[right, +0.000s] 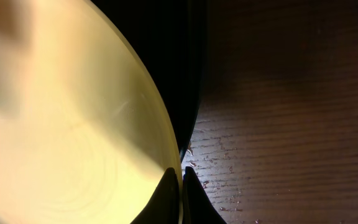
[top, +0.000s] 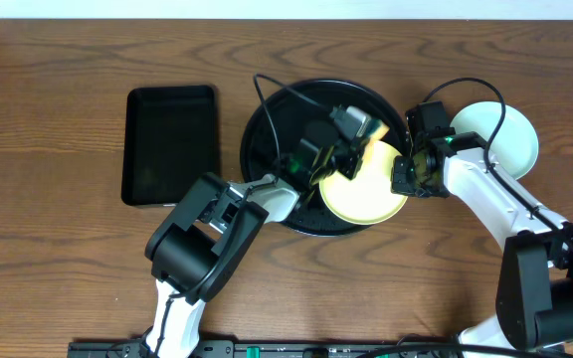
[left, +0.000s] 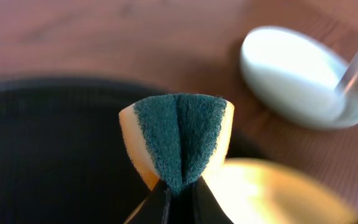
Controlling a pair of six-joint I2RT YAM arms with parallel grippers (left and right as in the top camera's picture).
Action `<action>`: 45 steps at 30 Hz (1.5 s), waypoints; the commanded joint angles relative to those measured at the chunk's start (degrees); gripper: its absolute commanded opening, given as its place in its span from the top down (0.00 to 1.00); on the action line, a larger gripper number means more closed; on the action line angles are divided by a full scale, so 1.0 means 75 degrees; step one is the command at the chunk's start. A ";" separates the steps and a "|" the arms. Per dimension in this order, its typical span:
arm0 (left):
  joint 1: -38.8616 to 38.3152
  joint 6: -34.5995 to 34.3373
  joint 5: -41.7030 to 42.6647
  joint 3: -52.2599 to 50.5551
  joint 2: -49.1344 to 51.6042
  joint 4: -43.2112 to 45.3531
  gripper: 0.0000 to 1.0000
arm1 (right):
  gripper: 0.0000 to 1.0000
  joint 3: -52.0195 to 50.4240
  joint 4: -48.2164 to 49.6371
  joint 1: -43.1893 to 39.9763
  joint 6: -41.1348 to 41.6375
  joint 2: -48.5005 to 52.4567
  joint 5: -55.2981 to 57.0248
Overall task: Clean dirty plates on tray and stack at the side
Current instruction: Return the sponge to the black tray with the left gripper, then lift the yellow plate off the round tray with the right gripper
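Pale yellow round plastic plate (top: 361, 191) (right: 73, 124) lies on the large round glossy black tray (top: 267, 124) (left: 42, 155). Its rim is pinched in the right gripper (right: 183, 172), fingers narrow on the edge. The left gripper (left: 179, 190), just left of the right one, is clamped on a folded yellow sponge (left: 179, 134), green scouring face inward. A pale mint-blue round plate (top: 500, 134) rests on the wooden table (top: 58, 249) outboard of the right gripper, off the tray.
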 commanded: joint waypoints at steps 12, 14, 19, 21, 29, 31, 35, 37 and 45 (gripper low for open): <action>0.2413 -0.0481 0.0134 0.0699 -0.3010 -0.3777 0.93 | 0.99 -0.0055 0.0006 0.0093 -0.0020 -0.0009 0.0055; 0.3005 -0.0440 0.0061 0.0699 -0.3217 -0.4488 0.92 | 0.99 -0.0055 0.0006 0.0093 -0.0044 -0.0009 0.0055; 0.4418 -0.0434 0.0032 0.0682 -0.3314 -0.6108 0.92 | 0.99 -0.0055 0.0009 0.0093 -0.0044 -0.0009 0.0058; 0.4878 -0.0428 0.0032 0.0592 -0.3284 -0.6592 0.92 | 0.99 -0.0055 0.0009 0.0093 -0.0044 -0.0009 0.0058; 0.5569 0.0000 -0.1020 0.0379 -0.2978 -0.7466 0.92 | 0.99 -0.0055 0.0015 0.0093 -0.0076 -0.0009 0.0058; 0.5569 0.0052 -0.1023 0.0379 -0.2827 -0.7513 0.92 | 0.99 -0.0055 0.0017 0.0093 -0.0131 -0.0009 0.0061; 0.5569 0.0122 -0.1026 0.0379 -0.2500 -0.7539 0.87 | 0.99 -0.0055 0.0017 0.0093 -0.0131 -0.0009 0.0061; 0.5569 0.0289 -0.1032 0.0379 -0.2483 -0.7542 0.63 | 0.99 -0.0055 0.0023 0.0093 -0.0131 -0.0009 0.0061; 0.5569 0.0280 -0.1204 0.0379 -0.2495 -0.7452 0.20 | 0.99 0.0277 0.0070 0.0093 -0.0530 -0.0189 0.0052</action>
